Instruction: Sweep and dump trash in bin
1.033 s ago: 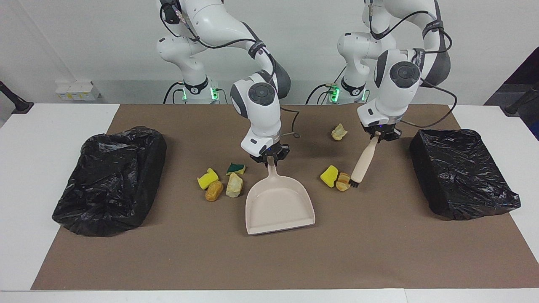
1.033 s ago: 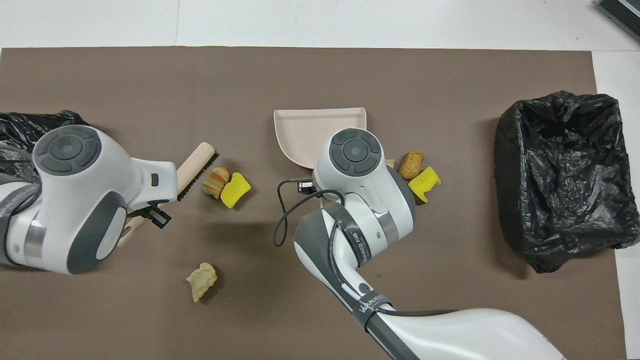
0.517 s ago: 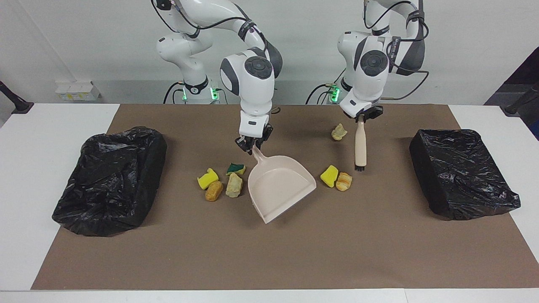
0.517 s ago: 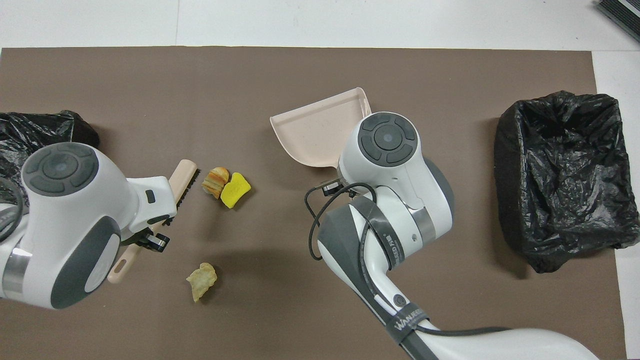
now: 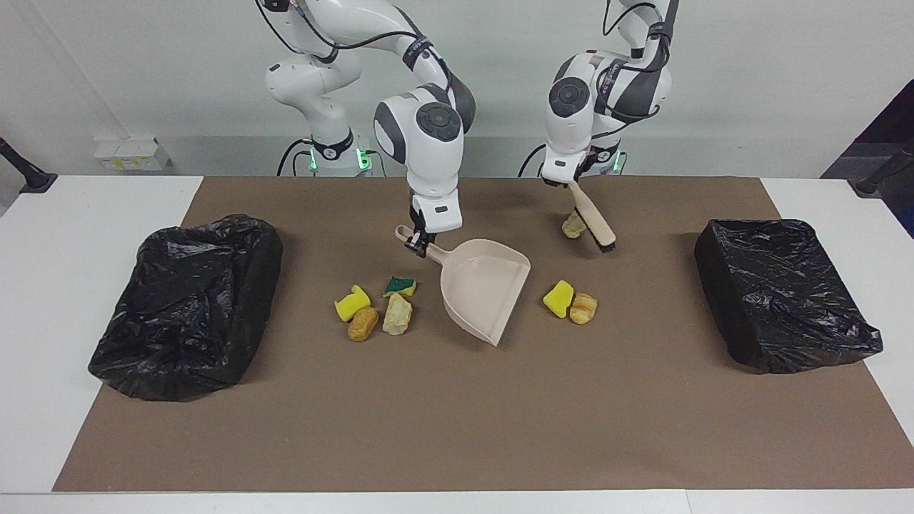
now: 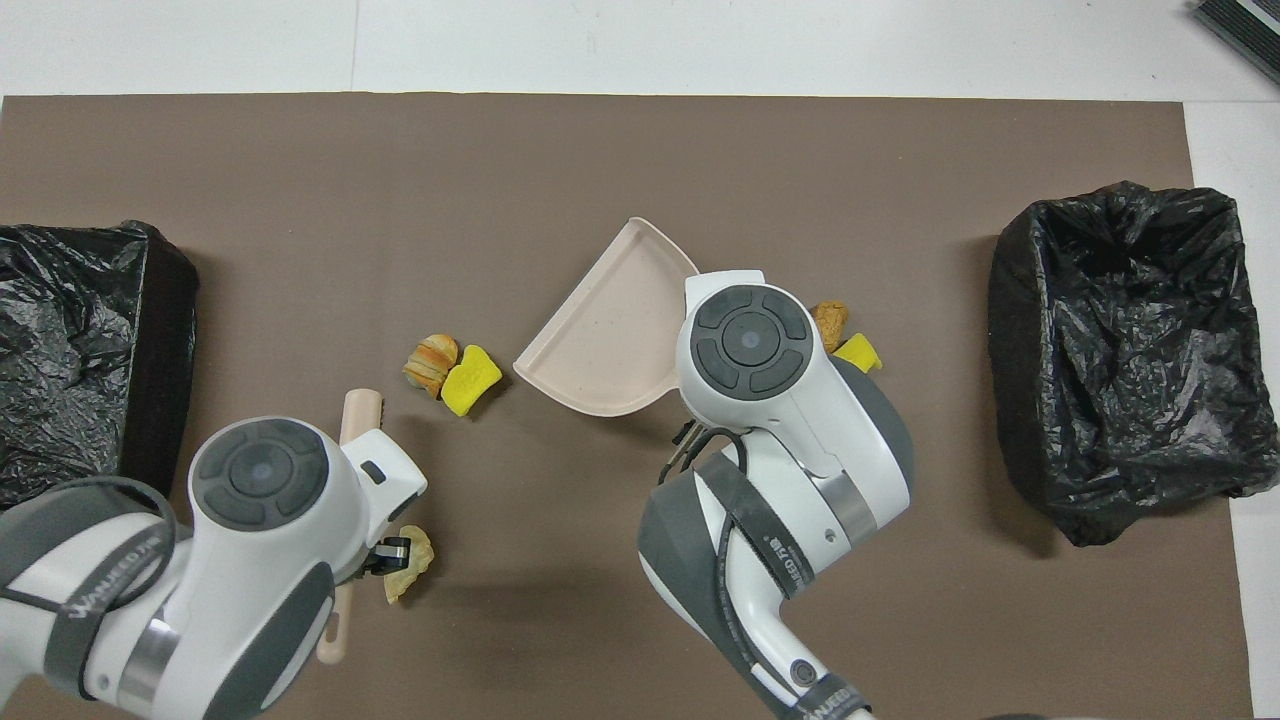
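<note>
While the right gripper [image 5: 420, 246] is clamped on the handle of the beige dustpan [image 5: 485, 289], the pan hangs tilted over the brown mat [image 5: 457, 428], between 2 groups of trash. Toward the right arm's end lie 4 pieces [image 5: 375, 308]: yellow sponge, green-and-yellow sponge, 2 tan lumps. Toward the left arm's end, a yellow sponge [image 5: 558, 298] touches a golden lump [image 5: 583, 308]. The left gripper [image 5: 571, 182] is clamped on a brush [image 5: 594, 223], slanted beside 1 tan scrap [image 5: 573, 225] nearer the robots. A black-lined bin [image 5: 187, 303] sits at each end.
</note>
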Robot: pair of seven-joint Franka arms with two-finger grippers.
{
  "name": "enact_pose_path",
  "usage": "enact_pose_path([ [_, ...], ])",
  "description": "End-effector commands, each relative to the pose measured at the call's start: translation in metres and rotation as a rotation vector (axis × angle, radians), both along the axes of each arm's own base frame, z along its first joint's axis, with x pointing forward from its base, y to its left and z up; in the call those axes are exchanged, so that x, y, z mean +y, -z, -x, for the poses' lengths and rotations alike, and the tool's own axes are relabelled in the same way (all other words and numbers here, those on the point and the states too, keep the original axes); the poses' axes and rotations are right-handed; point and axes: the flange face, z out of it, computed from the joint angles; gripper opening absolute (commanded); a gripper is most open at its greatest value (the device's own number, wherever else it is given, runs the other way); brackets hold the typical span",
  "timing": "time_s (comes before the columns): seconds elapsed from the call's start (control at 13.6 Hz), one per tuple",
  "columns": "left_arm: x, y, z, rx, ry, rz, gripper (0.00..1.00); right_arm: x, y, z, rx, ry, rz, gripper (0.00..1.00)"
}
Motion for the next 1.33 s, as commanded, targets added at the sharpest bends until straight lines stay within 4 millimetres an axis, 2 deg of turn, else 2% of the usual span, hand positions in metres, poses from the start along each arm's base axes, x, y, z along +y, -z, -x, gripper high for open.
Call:
enact_pose_path([
  [0.0,-0.003,0.002,0.012,0.001,-0.181,0.027,0.00,0.015,0.005,0.024,0.002,-0.089,0.007,0.00],
  [0.22,-0.004,0.014,0.024,0.039,-0.349,0.012,0.00,0.025,0.033,0.026,0.025,-0.123,0.037,0.00],
  [0.3,-0.008,0.014,0.027,0.063,-0.381,0.031,0.00,0.025,0.035,0.027,0.032,-0.127,0.041,0.00],
  [0.52,-0.018,0.033,0.038,0.046,-0.511,0.032,0.00,0.029,0.035,0.029,0.036,-0.112,0.026,0.00],
  [0.66,-0.018,0.035,0.022,0.014,-0.566,0.071,0.00,0.028,0.036,0.029,0.028,-0.106,0.020,0.00],
  [0.81,0.001,0.043,-0.017,-0.067,-0.618,0.150,0.00,0.029,0.036,0.029,0.028,-0.102,0.020,0.00],
  [0.96,0.006,0.044,-0.040,-0.100,-0.449,0.244,0.00,0.030,0.036,0.030,0.025,-0.085,0.021,0.00],
  [1.03,0.018,0.042,-0.055,-0.108,-0.415,0.272,0.00,0.031,0.035,0.030,0.024,-0.083,0.020,0.00],
  [1.25,0.033,0.046,-0.077,-0.178,-0.267,0.349,0.00,0.032,0.035,0.030,0.020,-0.061,0.020,0.00],
])
